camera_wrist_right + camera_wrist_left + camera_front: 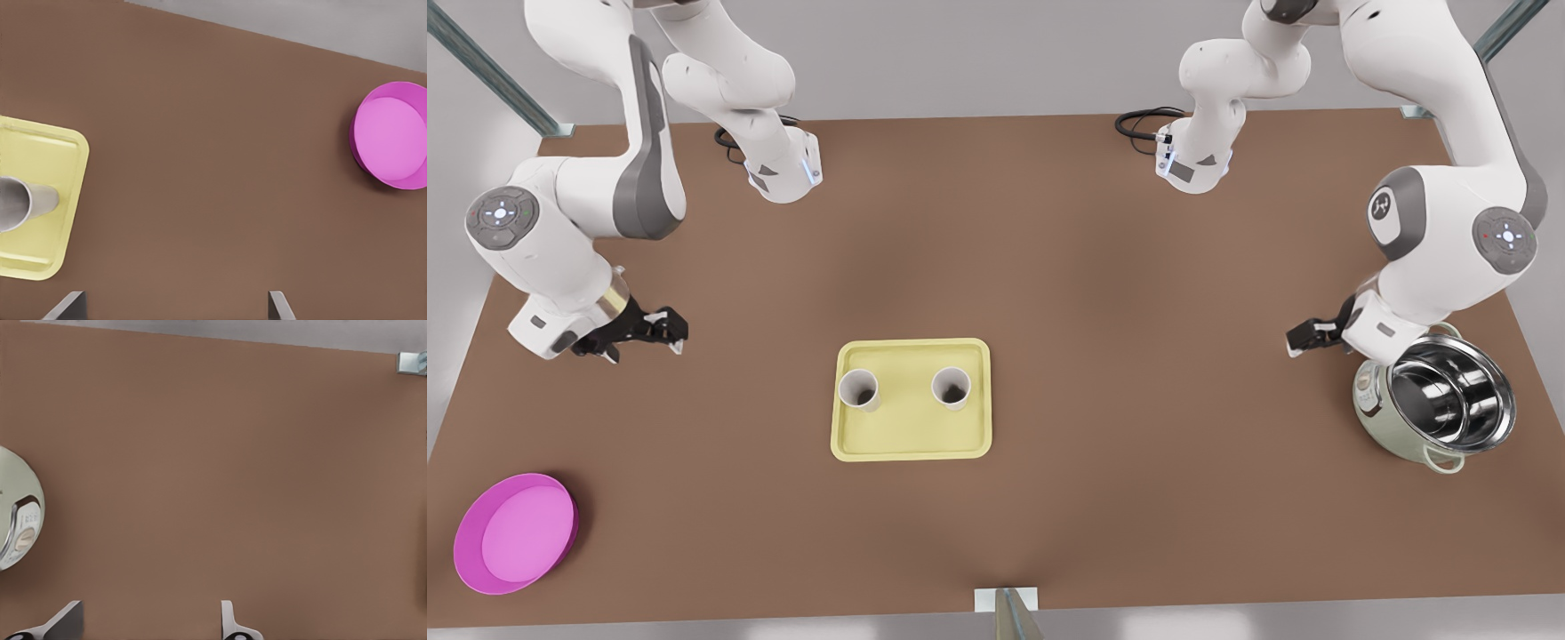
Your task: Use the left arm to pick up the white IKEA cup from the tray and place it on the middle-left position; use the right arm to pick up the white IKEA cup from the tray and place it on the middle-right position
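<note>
Front view: pale yellow rectangular tray with rounded corners (911,449) sits mid brown tabletop (1103,293). Two white cups stand upright on it, apart from each other, one cup (859,389) toward the front view's left and the other cup (951,388) toward the front view's right. Round magenta dish (516,533) lies near the front view's lower left corner. Pale green metal pot with shiny steel inside (1449,400) is at the front view's right. Right gripper (674,336) hovers at the front view's left, well apart from the tray. Left gripper (1303,338) hovers at the front view's right, just beside the pot. Neither touches a cup.

Left wrist view: left gripper (147,623) over bare tabletop (233,467), jaws spread wide, nothing between them. Pot (17,513) curves in at the frame edge.

Right wrist view: right gripper (173,308) over bare tabletop (213,133), jaws wide apart and empty. Tray (47,153) is ahead with one cup (20,203) still on it; magenta dish (393,137) is well apart from the tray.
</note>
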Available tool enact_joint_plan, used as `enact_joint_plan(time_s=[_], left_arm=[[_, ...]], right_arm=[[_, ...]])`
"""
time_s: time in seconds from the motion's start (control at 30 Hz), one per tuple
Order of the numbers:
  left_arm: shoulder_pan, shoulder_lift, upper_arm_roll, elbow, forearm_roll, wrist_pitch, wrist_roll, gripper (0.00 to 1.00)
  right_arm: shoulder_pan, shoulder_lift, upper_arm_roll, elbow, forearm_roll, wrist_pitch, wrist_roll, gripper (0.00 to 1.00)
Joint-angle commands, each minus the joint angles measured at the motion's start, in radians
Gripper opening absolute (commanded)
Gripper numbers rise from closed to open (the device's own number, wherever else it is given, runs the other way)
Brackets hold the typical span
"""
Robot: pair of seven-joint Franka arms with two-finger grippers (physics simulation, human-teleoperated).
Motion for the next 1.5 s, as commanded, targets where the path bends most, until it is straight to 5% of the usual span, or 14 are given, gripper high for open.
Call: enact_joint_plan(time_s=[0.0, 0.13, 0.3, 0.6, 1.03, 1.47], left_arm=[[-0.01, 0.0, -0.002, 0.001, 0.003, 0.061, -0.004, 1.0], [-0.226, 0.035, -0.055, 0.016, -0.039, 0.061, -0.152, 1.0], [-0.519, 0.226, -0.055, 0.174, 0.024, 0.078, -0.591, 1.0], [-0.723, 0.497, -0.066, 0.295, 0.116, 0.268, -0.944, 1.0], [-0.723, 0.759, -0.014, 0.605, 0.115, 0.456, -0.984, 1.0], [-0.738, 0.78, -0.029, 0.605, 0.158, 0.278, -0.87, 1.0]], right_arm=[[0.009, -0.001, 0.001, 0.0, 0.0, 0.106, -0.097, 1.0], [0.075, 0.073, 0.202, 0.092, 0.012, 0.107, -0.09, 1.0], [0.17, 0.147, 0.2, 0.146, 0.017, 0.12, -0.152, 1.0], [0.087, 0.3, 0.205, 0.128, 0.067, 0.074, -0.13, 0.99], [0.127, 0.455, 0.191, 0.166, 0.056, 0.101, -0.017, 0.97], [0.127, 0.57, 0.189, 0.164, 0.067, 0.187, -0.009, 0.96]])
